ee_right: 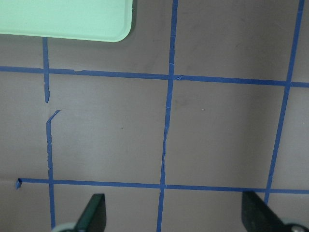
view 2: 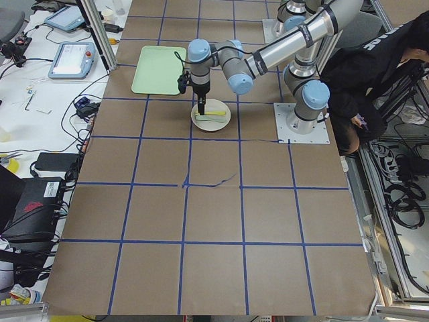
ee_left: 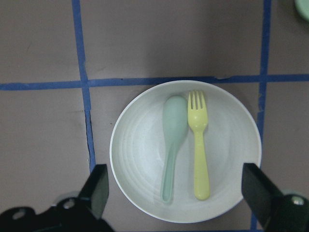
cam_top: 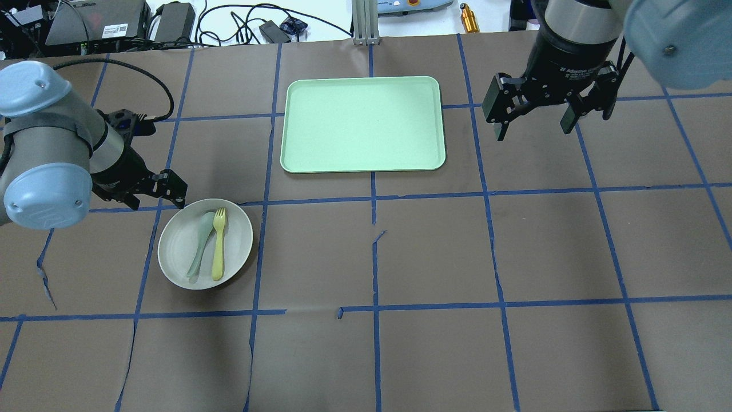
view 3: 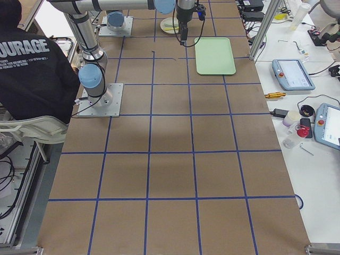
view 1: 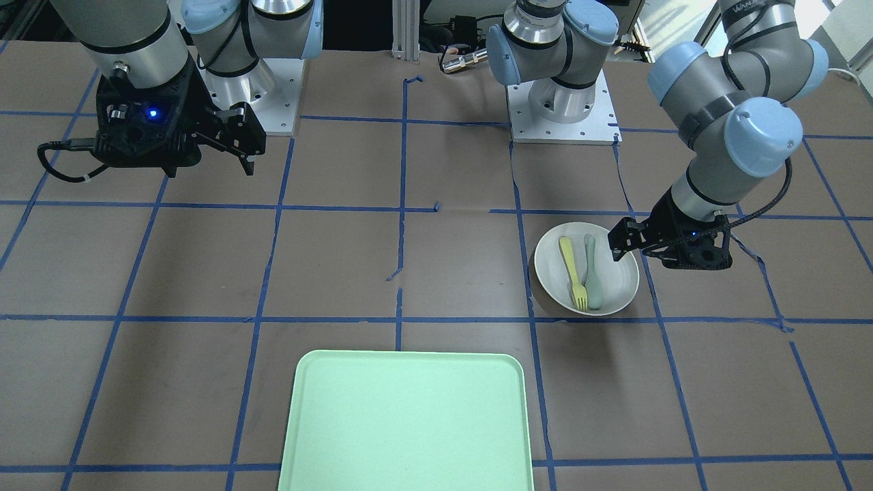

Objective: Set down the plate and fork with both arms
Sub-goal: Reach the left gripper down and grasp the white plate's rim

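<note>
The off-white plate lies on the left side of the table, right of centre in the front view, and also shows in the left wrist view. On it lie the yellow fork and a pale green spoon, side by side. My left gripper is open and empty. It hovers over the plate's edge with its fingers wide apart. My right gripper is open and empty, high over bare table right of the tray.
A mint-green rectangular tray lies at the far middle of the table; its corner shows in the right wrist view. Brown paper with blue tape lines covers the table. A person sits by the robot's base in both side views.
</note>
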